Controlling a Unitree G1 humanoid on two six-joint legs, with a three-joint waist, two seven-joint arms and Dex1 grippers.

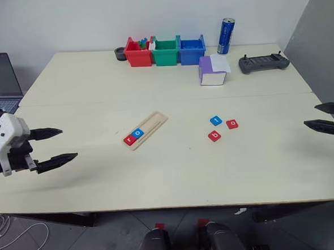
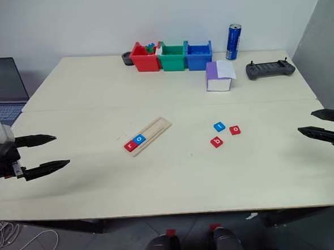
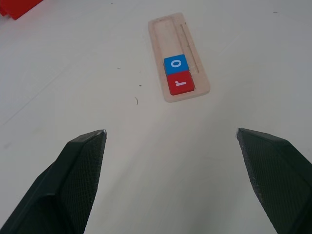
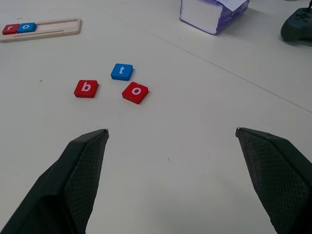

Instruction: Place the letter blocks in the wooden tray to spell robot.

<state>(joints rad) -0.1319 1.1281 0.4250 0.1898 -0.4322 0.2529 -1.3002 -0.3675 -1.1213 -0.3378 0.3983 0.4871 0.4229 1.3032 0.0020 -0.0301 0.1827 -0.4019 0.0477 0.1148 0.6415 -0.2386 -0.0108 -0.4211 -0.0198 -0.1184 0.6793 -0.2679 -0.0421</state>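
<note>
While lying slantwise near the middle of the table (image 1: 74, 181), wooden tray (image 1: 153, 124) holding red r block (image 1: 129, 140) at its near-left end and blue o block (image 1: 137, 133) touching it just beyond; rest of the tray's slot lying bare. Sitting loose on the tabletop well to the right of the tray: blue t block (image 1: 215, 120), red o block (image 1: 231, 124) just beside it, red b block (image 1: 214, 135) nearest the front edge, none of the three touching. Hovering over the left side of the table, left gripper (image 1: 56, 146), fingers spread wide, pinching nothing, pointing toward the tray. Hanging at the right edge, right gripper (image 1: 325, 118), fingers likewise spread wide and empty, facing the three loose tiles. Standing along the far side: red bin (image 1: 138, 54), green bin (image 1: 165, 53), blue bin (image 1: 191, 51), blue can (image 1: 225, 36), purple-and-white box (image 1: 212, 70), dark controller (image 1: 263, 63).
</note>
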